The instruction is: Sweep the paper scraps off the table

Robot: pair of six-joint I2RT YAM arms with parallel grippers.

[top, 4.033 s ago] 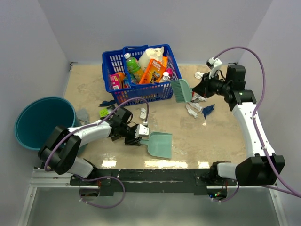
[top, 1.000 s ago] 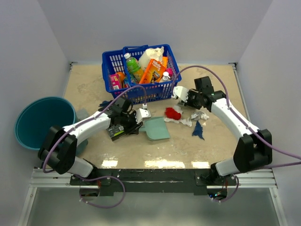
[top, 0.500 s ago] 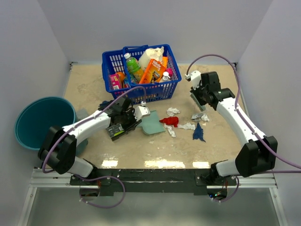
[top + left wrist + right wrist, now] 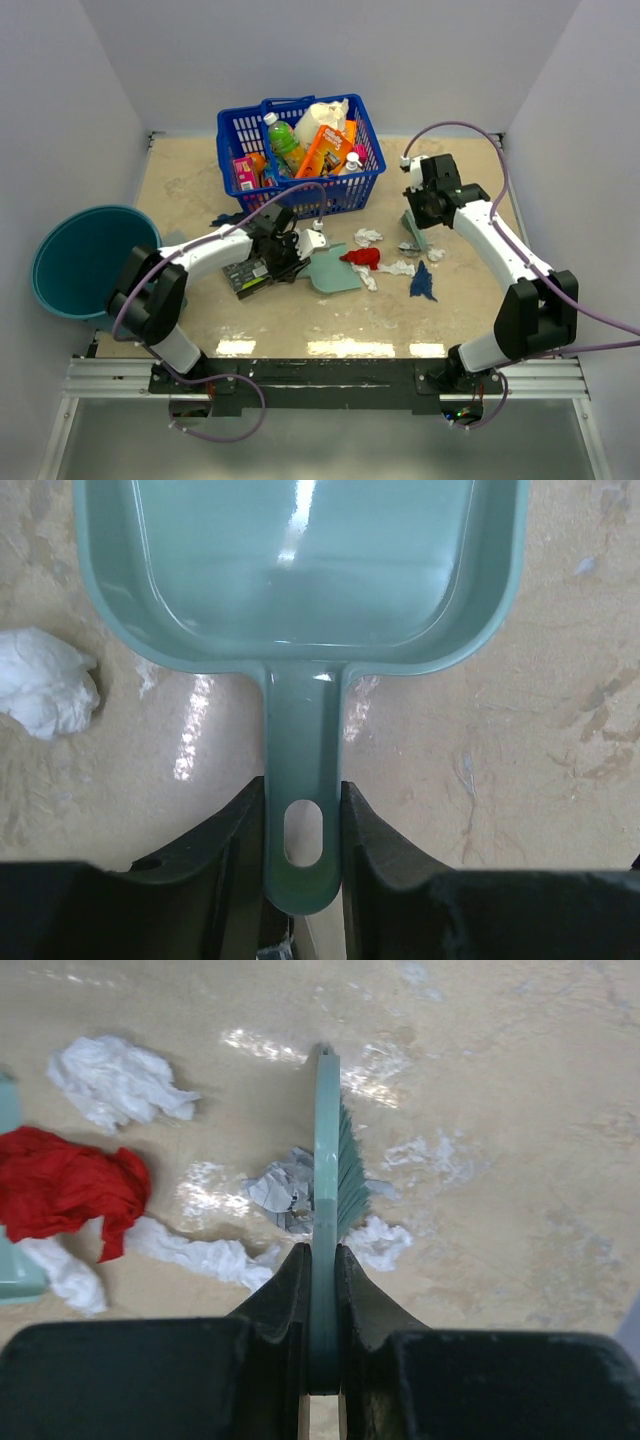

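Observation:
The mint-green dustpan [image 4: 330, 270] lies flat on the table [image 4: 470, 310], its mouth touching the red wad [image 4: 362, 258]. My left gripper [image 4: 300, 255] is shut on the dustpan's handle [image 4: 303, 830]; the pan [image 4: 300, 570] is empty, and a white wad [image 4: 45, 685] lies to its left. My right gripper [image 4: 415, 205] is shut on the mint brush [image 4: 330, 1150], whose bristles stand against a grey scrap [image 4: 283, 1192]. Red [image 4: 65, 1188] and white scraps [image 4: 115, 1082] lie to the brush's left. A dark blue scrap [image 4: 422, 283] lies nearer the front.
A blue basket [image 4: 300, 150] full of groceries stands at the back centre. A round teal bucket [image 4: 90, 260] sits off the table's left edge. A black-and-green packet [image 4: 245, 275] lies under my left arm. Another dark blue scrap [image 4: 225, 218] lies by the basket's left corner.
Over four seconds the brush dragged the scraps from the right toward the centre. The dustpan slid toward the back. The brush has just come down onto the grey scrap.

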